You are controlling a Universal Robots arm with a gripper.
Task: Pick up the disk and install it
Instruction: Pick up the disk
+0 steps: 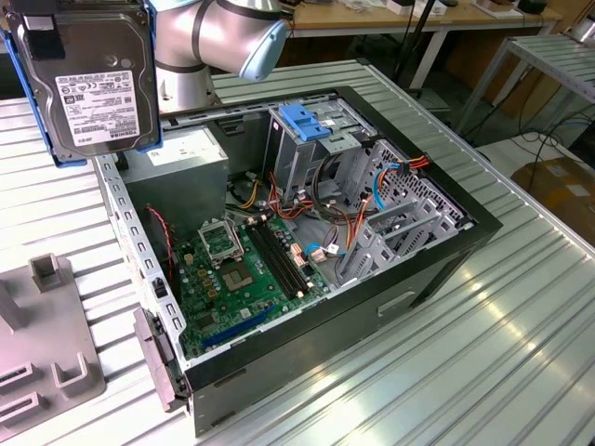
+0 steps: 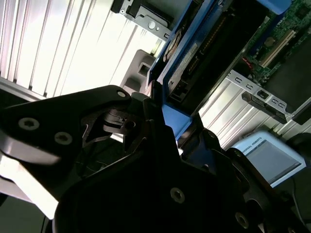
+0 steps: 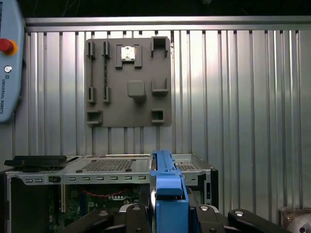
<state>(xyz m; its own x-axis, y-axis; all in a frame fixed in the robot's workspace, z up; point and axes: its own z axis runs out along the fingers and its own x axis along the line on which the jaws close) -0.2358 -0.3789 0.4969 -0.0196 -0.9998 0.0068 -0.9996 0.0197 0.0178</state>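
The disk [image 1: 88,79] hangs in the air at the exterior view's upper left, above the table beside the open computer case [image 1: 437,269]. It is dark metal with a white label facing the camera and a blue carrier frame around its edges. In the first wrist view the disk [image 3: 167,179] stands edge-on, its blue frame clamped between the black fingers of my gripper [image 3: 170,213]. The second wrist view has the gripper [image 2: 167,114] shut on the blue frame of the disk [image 2: 204,48], with the case below it.
Inside the case lie a green motherboard [image 1: 237,269], cables and a metal drive cage with a blue bracket [image 1: 311,125]. A grey fixture plate [image 1: 46,344] lies on the ribbed metal table [image 1: 483,372]. A teach pendant [image 3: 7,63] rests at the table's edge.
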